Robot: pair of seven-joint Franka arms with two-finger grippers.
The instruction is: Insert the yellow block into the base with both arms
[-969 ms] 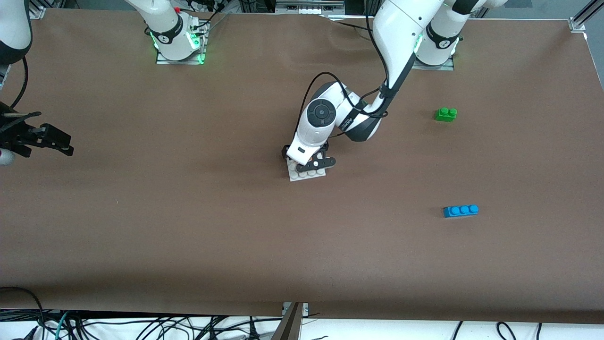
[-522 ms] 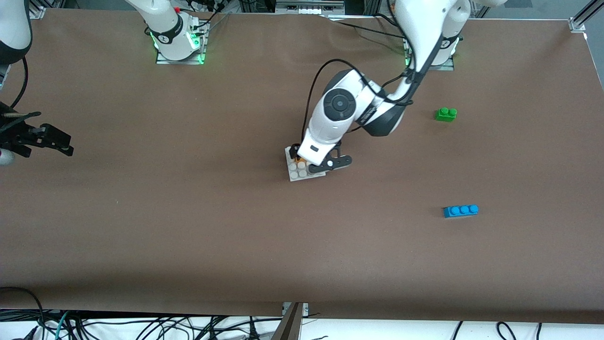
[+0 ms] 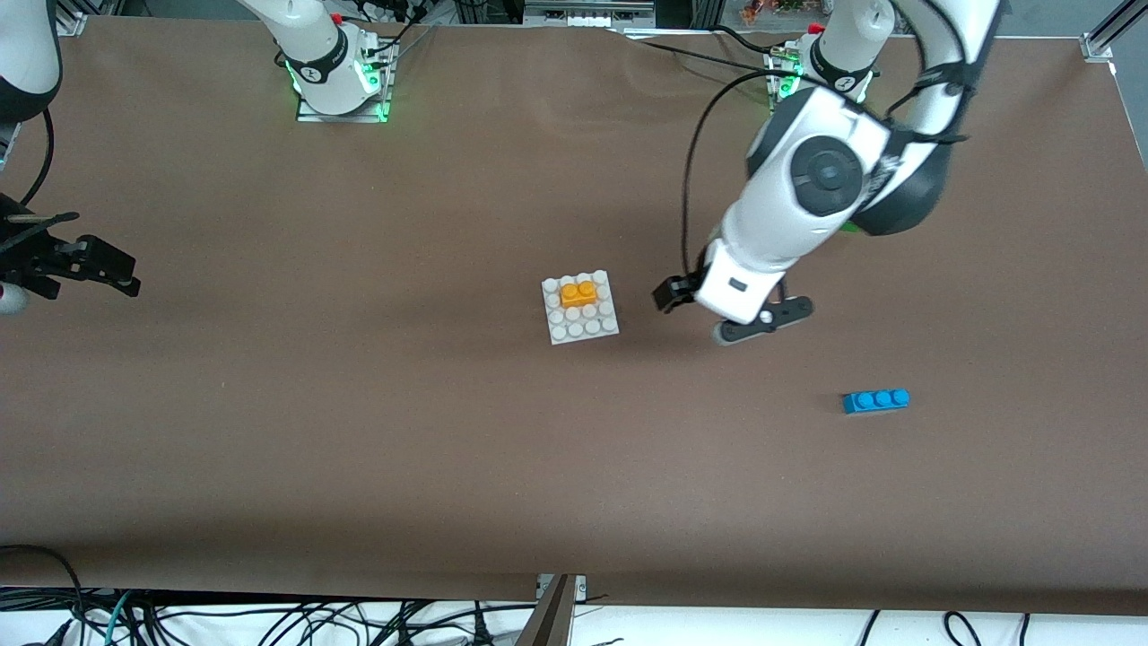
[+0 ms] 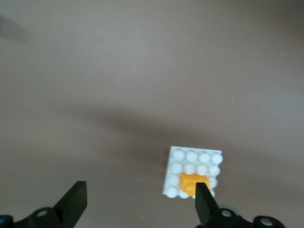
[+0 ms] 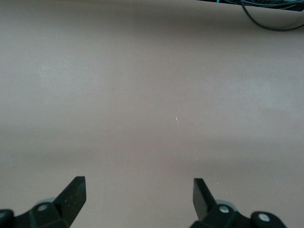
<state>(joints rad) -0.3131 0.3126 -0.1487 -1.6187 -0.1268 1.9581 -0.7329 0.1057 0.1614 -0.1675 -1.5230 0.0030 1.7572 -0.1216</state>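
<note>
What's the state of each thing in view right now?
yellow block: seated on the base, free of both grippers
base: flat on the table
left gripper: jaws open, empty, over bare table beside the base
right gripper: jaws open, empty, waiting at its end of the table
blue brick: loose on the table

The front view looks steeply down from high across the surface (image 3: 359, 449), facing both arm bases, and takes in the whole surface. The left wrist view looks down past its own fingers (image 4: 76, 202) and shares the white base (image 4: 192, 156) (image 3: 581, 309) with the front view. The right wrist view, nearer, shows bare surface and, at the top right, the table's edge and dark cables.
</note>
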